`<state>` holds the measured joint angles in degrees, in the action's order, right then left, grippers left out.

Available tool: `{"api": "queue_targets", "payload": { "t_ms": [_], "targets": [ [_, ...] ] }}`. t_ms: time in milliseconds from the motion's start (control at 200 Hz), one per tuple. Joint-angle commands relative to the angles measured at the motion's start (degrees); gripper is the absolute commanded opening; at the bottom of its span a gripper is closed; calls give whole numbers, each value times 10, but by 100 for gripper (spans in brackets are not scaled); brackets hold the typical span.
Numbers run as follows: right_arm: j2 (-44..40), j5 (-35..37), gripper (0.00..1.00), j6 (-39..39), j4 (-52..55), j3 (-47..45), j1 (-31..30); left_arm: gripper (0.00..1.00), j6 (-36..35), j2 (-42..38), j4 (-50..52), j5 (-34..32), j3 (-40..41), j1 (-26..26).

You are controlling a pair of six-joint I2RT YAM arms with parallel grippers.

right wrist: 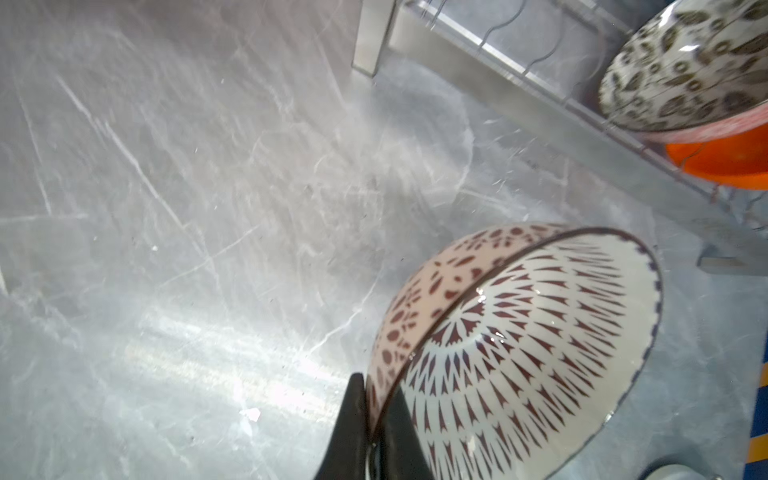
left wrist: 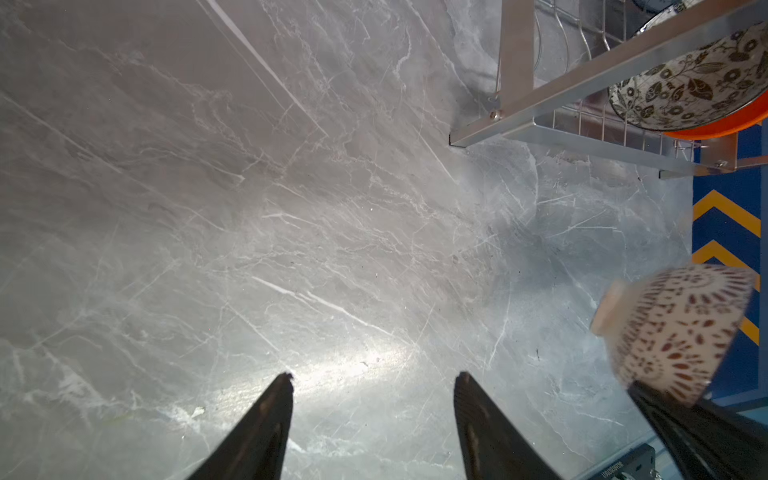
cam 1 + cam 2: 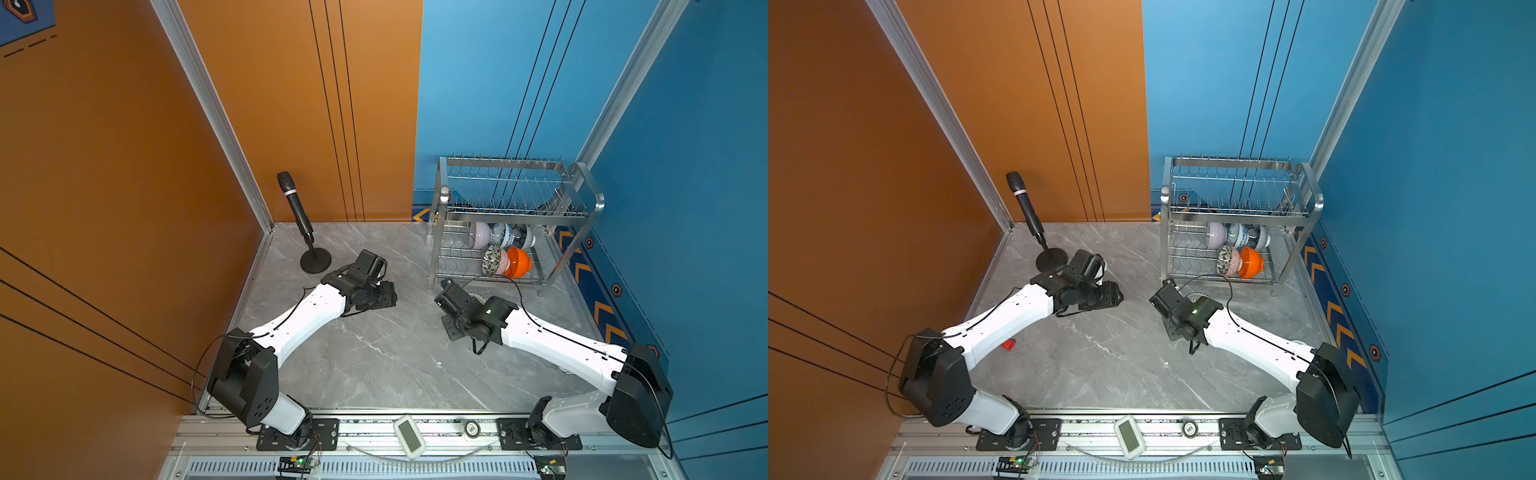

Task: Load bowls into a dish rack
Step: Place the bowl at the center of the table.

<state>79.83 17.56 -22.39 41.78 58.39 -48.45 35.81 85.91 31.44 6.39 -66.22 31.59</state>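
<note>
Since the white lattice-patterned bowl [image 1: 519, 353] is pinched by its rim in the right end effector [image 1: 376, 386], one finger inside the wall and one outside, the entry outstanding is its placing. Position of item: on edge, apparently lifted off the desk [image 3: 374, 353], just before the front-left leg of the dish rack [image 3: 515, 216], foot turned towards the left arm. Bearing: the rack lies ahead of the right end effector, farther from the robot and somewhat to its right. Its long axis runs left to right in both top views, with the open front facing the arms. Lower tier, back row, on edge: pale lilac bowl [image 3: 480, 235], blue-and-white floral bowl [image 3: 503, 235], dark blue bowl [image 3: 525, 237]. Front row: leaf-patterned bowl [image 3: 494, 259] touching orange bowl [image 3: 519, 262]. Free wires stand to the left of the leaf-patterned bowl, on the side nearest the held item; the upper tier carries no bowl. Right arm: forearm reaching in from the near right corner, wrist folded down beside the rack's leg; judged the nearer arm, needing a short carry forward and rightward with the bowl kept on edge. Left arm: forearm angled in from the near left. The left end effector [image 2: 374, 376] is spread, holds nothing and is held well above bare desk near the microphone [image 3: 297, 208], well apart from the rack.
</note>
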Motion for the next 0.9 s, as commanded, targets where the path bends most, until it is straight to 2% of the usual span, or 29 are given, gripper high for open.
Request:
{"api": "queue_targets", "payload": {
  "t_ms": [0,310,586,641,701,786,896],
  "targets": [
    [0,-24,0,-40,-7,-20,-15,63,-11,-20,6,-5,13,3],
    [92,-58,0,-35,-52,-17,-39,63,-12,-45,22,-11,28,1],
    [126,-61,0,-30,-60,-1,-48,63,-10,-63,29,-18,36,0],
    [125,-59,10,-30,-58,5,-49,63,-10,-67,29,-19,37,-1],
    [122,-57,13,-30,-57,9,-50,63,-8,-70,29,-20,40,0],
    [118,-55,26,-29,-52,17,-49,63,-8,-72,29,-21,42,-1],
    [111,-51,35,-30,-47,25,-51,64,-9,-72,29,-21,42,0]
  ]
}}
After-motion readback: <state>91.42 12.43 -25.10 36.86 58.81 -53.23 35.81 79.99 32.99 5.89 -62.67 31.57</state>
